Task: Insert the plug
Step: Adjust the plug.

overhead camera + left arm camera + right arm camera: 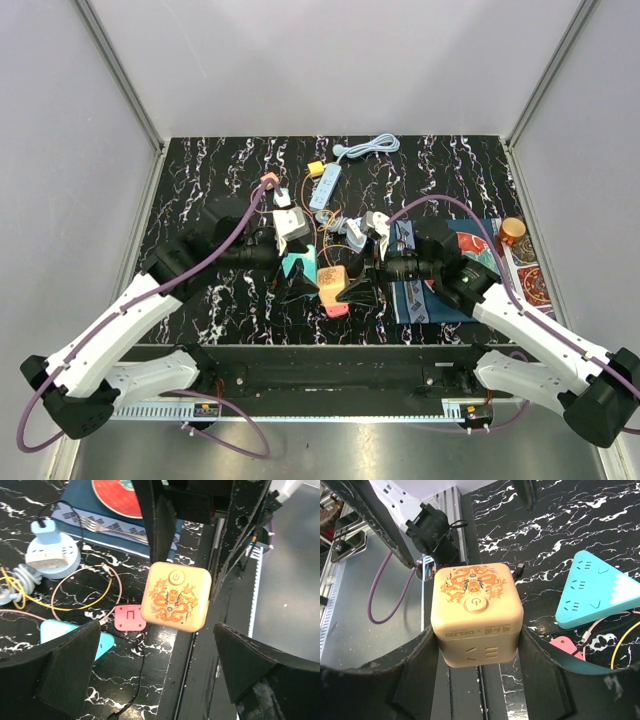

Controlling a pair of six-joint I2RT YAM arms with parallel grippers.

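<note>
A black marbled bench (pixel 200 180) is carrying a teal triangular power strip (pixel 595 592) and, just beside it, a pink plug (pixel 130 618). A pale blue power strip (pixel 326 184) is lying toward the far edge, and a blue patterned mat (pixel 412 298) is covering part of the right side.

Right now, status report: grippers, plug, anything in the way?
Left gripper open, empty. Right gripper shut on dragon cube socket. Pink plug on table beside the cube, not inserted. Yellow cable looped close by.
</note>
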